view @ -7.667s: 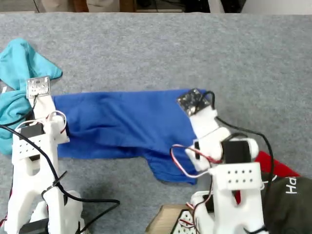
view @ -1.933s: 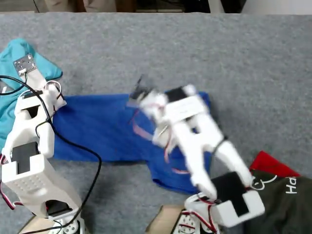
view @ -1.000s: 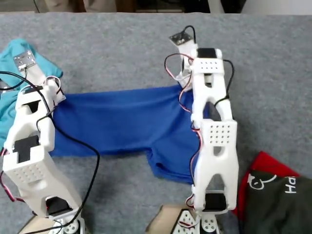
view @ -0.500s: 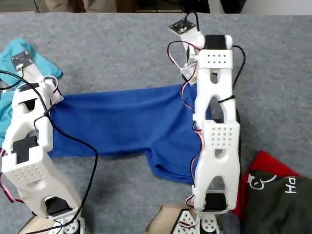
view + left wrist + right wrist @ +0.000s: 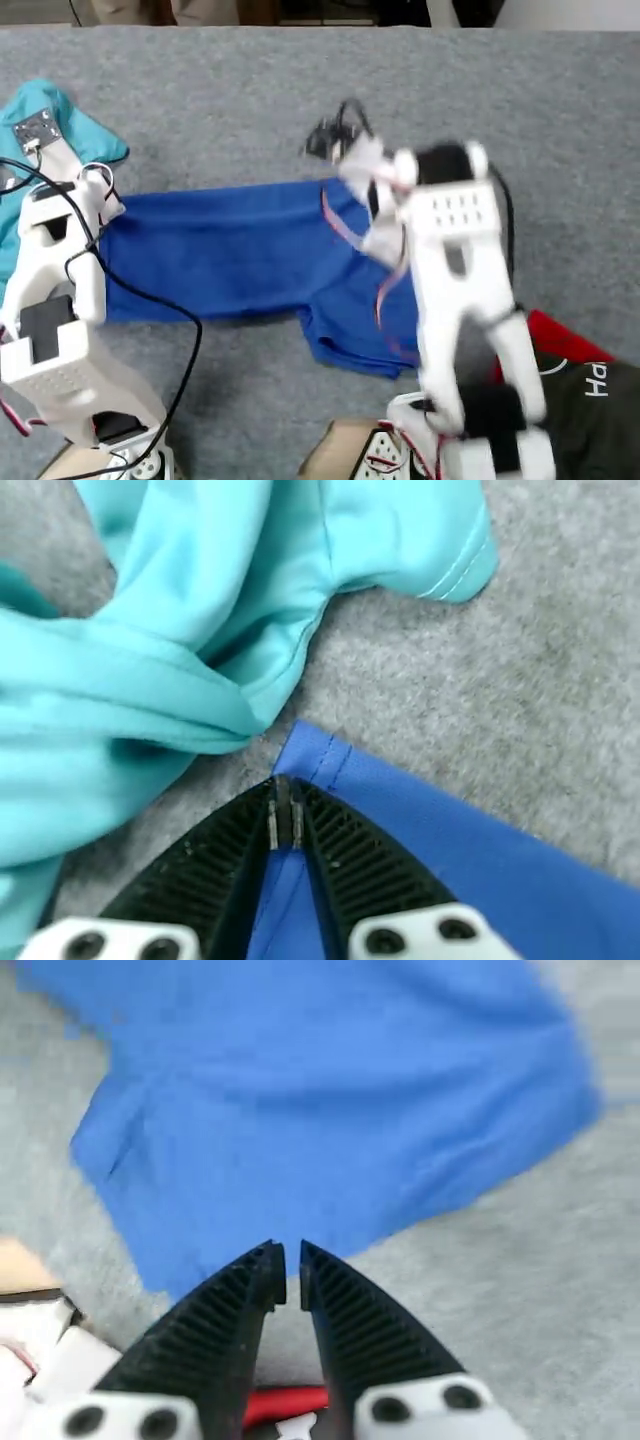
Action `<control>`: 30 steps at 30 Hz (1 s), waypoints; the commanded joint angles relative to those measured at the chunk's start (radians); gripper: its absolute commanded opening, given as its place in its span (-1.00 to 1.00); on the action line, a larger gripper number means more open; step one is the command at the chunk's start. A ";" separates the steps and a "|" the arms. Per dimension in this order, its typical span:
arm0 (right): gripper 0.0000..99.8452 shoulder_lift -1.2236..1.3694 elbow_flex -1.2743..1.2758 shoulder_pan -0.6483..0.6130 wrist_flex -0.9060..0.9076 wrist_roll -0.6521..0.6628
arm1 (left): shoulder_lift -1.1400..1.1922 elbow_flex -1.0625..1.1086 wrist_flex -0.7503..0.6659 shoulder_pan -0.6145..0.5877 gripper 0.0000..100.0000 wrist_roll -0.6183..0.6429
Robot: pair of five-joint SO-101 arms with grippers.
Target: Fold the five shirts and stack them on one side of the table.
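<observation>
Grey felt-like covering (image 5: 560, 120): spreads across the whole working surface, its nap close up in the left wrist view (image 5: 520, 710). Tan board (image 5: 330, 445): at the near edge; a second tan corner (image 5: 62, 462) sits at the near left. Beyond the far edge: brown wooden furniture (image 5: 200, 10), and a white panel (image 5: 570, 12) at the far right.

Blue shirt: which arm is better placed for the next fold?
Left: the left pincer is shut on a corner of the blue shirt; the right pincer hangs above it, gripping nothing.
</observation>
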 commanded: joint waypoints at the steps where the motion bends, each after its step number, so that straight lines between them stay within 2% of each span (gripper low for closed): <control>1: -0.89 -0.216 0.367 -0.013 -0.143 0.044 | -0.082 0.040 -0.061 -0.011 -0.96 0.012; 5: -0.89 -0.312 0.615 -0.018 -0.307 0.060 | -0.094 0.068 -0.087 -0.011 -0.96 0.008; 8: -0.80 -0.315 0.688 -0.024 -0.338 0.195 | -0.094 0.068 -0.089 -0.011 -0.96 0.006; 9: -0.74 -0.306 0.704 -0.039 -0.339 0.203 | -0.094 0.068 -0.091 -0.011 -0.96 0.006; 12: -0.61 -0.274 0.728 -0.111 -0.338 0.207 | -0.094 0.064 -0.091 -0.009 -0.96 0.006; 18: -0.59 -0.205 0.730 -0.222 -0.339 0.204 | -0.093 0.061 -0.092 -0.008 -0.96 0.006; 30: -0.59 0.018 0.719 -0.231 -0.497 0.204 | -0.093 0.060 -0.092 -0.006 -0.96 0.006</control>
